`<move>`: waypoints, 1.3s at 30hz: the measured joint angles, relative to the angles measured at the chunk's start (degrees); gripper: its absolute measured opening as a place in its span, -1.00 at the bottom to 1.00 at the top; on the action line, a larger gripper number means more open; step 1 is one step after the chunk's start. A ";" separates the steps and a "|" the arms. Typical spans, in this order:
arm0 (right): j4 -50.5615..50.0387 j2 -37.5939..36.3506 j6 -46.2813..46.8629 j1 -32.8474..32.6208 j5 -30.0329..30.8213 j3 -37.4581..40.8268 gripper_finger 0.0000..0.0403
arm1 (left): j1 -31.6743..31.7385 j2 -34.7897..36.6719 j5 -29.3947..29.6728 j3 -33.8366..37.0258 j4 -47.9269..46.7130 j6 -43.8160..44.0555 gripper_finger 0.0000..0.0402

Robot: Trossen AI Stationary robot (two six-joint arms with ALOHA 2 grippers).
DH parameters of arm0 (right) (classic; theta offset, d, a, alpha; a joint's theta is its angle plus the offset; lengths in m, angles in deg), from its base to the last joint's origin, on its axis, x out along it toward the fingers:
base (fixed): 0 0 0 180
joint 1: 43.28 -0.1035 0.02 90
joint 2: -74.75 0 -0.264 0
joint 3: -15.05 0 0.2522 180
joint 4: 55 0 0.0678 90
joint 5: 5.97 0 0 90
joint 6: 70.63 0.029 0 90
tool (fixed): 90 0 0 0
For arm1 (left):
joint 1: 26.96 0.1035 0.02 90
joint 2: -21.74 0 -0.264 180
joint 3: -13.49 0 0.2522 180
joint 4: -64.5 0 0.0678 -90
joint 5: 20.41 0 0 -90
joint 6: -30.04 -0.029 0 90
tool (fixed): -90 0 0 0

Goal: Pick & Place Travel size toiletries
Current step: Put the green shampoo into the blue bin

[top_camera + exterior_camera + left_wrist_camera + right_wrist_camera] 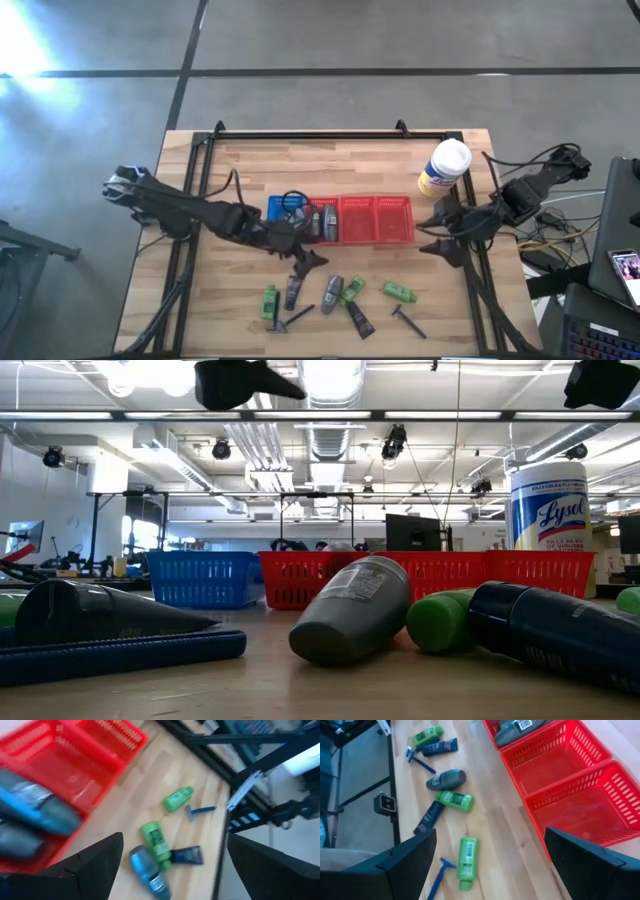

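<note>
Left gripper (305,256) sits just off the front edge of the baskets, fingers spread wide with nothing between them. In the left wrist view the two dark fingers frame bare wood and loose items.

Nearest loose toiletry looks like the dark tube (293,291), at roughly 6 o'clock from the left gripper in the high view and near it. Its long axis runs about 12–6, tipped slightly. Green bottle (269,301) lies just beside it at its 8 o'clock, and a razor (291,319) below it. Grey stick (332,293) is at the tube's 3 o'clock, with another green bottle (352,291) and a second dark tube (360,320) past that. Last green bottle (400,292) and second razor (409,322) are furthest out, toward 4 o'clock.

Two grey sticks already lie in the first red basket (326,222), next to the blue basket (287,211).

Right gripper (440,233) is parked at 3 o'clock of the red baskets, also spread and empty. It's nearer the far-right green bottle and second razor; the left arm is nearer everything else.

Judgement: the next pick calls for the left arm on the tube, jaws closing across its short axis.
</note>
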 joint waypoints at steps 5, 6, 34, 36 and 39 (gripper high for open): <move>0.12 1.05 0.95 0.00 0.01 0.00 0.83 | 0.00 -3.80 -0.28 -0.02 7.39 1.00 0.80; 0.11 1.25 1.59 0.00 0.00 0.00 0.83 | 0.17 -4.81 -0.28 -0.02 7.30 2.41 0.80; -0.34 1.53 8.59 -0.02 -8.95 0.27 0.83 | -1.06 -14.87 -12.31 -5.46 -14.79 9.97 0.80; -0.50 1.53 8.57 -0.02 -8.97 0.40 0.83 | -1.88 -14.64 -13.91 -4.04 -23.22 15.94 0.80; -0.48 1.53 8.57 -0.02 -8.95 0.50 0.83 | -3.74 -13.95 -18.66 -2.77 -30.24 25.37 0.80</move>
